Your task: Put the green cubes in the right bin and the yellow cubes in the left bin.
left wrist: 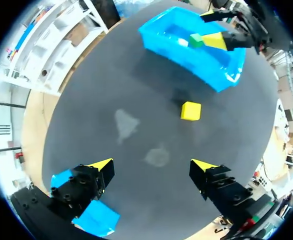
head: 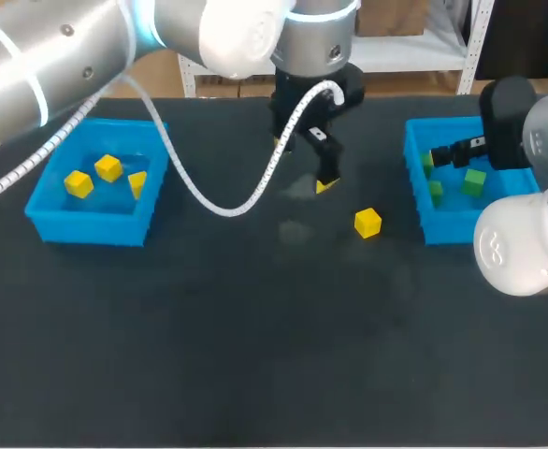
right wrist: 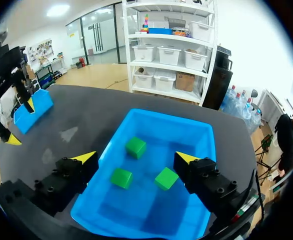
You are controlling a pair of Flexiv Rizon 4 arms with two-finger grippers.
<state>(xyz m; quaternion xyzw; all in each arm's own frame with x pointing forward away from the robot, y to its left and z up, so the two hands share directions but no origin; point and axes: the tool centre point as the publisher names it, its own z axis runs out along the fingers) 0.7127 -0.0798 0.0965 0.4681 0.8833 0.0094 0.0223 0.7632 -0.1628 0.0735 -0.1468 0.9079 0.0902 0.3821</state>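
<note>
**Sorting scene: one yellow cube loose on the table**

Nearest, a single yellow cube (head: 367,223) lies on the dark table (head: 255,355), between the bins and closer to the right one. Just beyond it, to its left, the left arm's jaws hang released and empty. The left bin (head: 87,229) holds three yellow cubes (head: 108,167). The right bin (head: 442,226) holds three green cubes (right wrist: 135,147), with the right arm's jaws released above them.

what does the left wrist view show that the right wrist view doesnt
Only the left wrist view: the loose yellow cube lying on the table. Only the right wrist view: all three green cubes in the bin; the left wrist view catches just one. Both: the right bin, the table, and the left claw and right claw, both open.
</note>
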